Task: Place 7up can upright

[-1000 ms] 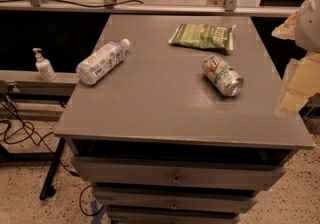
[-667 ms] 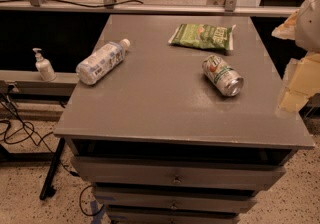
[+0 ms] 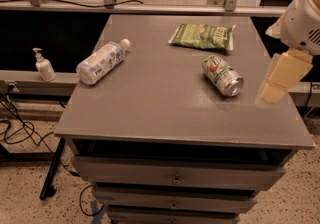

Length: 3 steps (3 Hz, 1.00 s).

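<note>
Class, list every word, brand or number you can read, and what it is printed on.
No text reads clearly.
On the 7up can: green logo, red dot, letters blurred.
On the snack bag: white lettering, blurred.
On the bottle: label print too small.
On the gripper, at the table's right edge: none seen.

Gripper (image 3: 272, 89): R edge, above table (image 3: 150, 113) R side; arm (image 3: 306, 15) cut off by frame.
Snack bag (image 3: 202, 36): print blurred, unreadable.
Drawers (image 3: 175, 180): lower part cut off (bottom edge).
</note>
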Each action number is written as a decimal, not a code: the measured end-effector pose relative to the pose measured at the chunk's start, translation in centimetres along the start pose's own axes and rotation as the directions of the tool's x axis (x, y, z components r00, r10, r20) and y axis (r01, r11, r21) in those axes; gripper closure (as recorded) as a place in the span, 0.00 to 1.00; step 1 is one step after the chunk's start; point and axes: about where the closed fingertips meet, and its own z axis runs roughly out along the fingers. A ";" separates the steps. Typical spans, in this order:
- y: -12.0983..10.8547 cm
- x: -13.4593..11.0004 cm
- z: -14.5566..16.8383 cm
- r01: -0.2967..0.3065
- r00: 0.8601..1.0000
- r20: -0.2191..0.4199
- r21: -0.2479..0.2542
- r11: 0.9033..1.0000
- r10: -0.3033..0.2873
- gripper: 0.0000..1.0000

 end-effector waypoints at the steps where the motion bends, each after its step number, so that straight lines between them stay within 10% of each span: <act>1: -2.5 -0.2 2.7 -0.199 0.979 0.039 -0.011 0.980 0.200 0.00; 3: -7.2 0.1 8.2 -0.531 0.836 0.085 -0.121 0.838 0.542 0.00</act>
